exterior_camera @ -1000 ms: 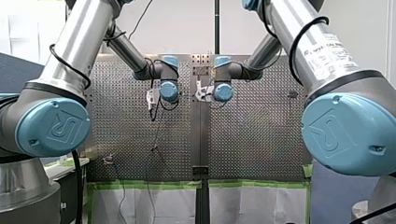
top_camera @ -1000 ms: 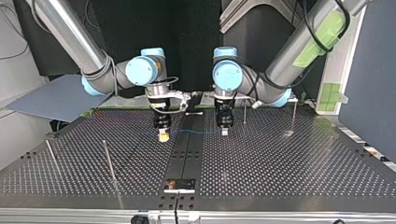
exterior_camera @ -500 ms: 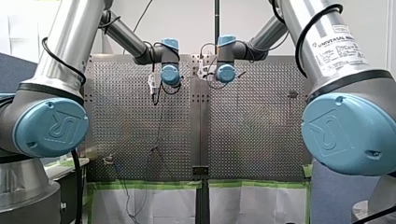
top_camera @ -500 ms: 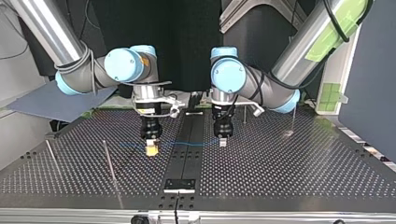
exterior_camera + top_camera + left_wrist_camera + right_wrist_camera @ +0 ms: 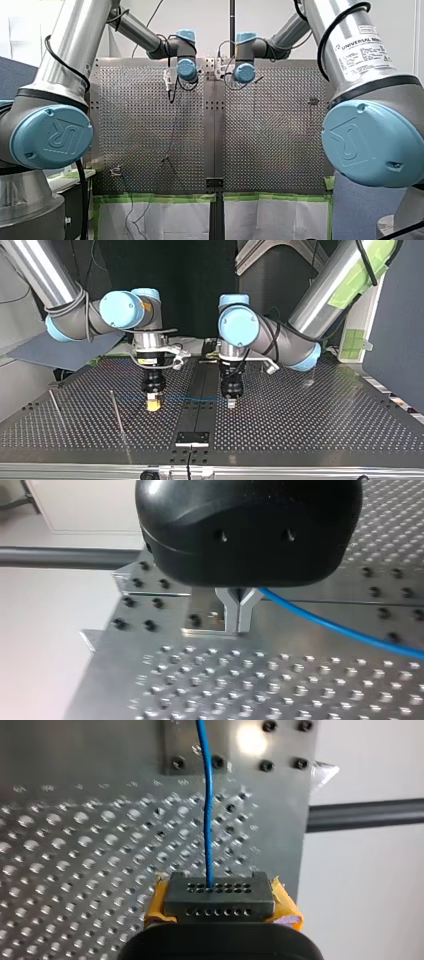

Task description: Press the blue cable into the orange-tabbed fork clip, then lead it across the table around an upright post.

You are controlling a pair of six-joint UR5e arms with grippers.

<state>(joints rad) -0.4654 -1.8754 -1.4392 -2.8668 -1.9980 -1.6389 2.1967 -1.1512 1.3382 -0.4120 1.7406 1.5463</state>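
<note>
The thin blue cable (image 5: 185,399) hangs taut just above the perforated table, stretched between my two grippers. In the top view my right gripper (image 5: 153,404), with yellow pads, is at the left, and my left gripper (image 5: 231,401) is at the right; both point down. In the left wrist view the metal fingers (image 5: 239,617) are shut on the blue cable (image 5: 340,627), which leads off to one side. In the right wrist view my right gripper (image 5: 220,895) is shut on the cable (image 5: 206,810), which runs straight ahead over the table. I cannot make out an orange-tabbed clip.
Two thin upright posts (image 5: 116,412) (image 5: 55,407) stand at the top view's left, close to my right gripper. A dark strip (image 5: 200,410) runs down the table's middle to a small black plate (image 5: 192,438). A small fixture (image 5: 116,171) sits at the front view's lower left.
Both arms have carried the cable toward the top view's near edge, away from their bases, and slightly to that view's left. Both grips stay closed.
</note>
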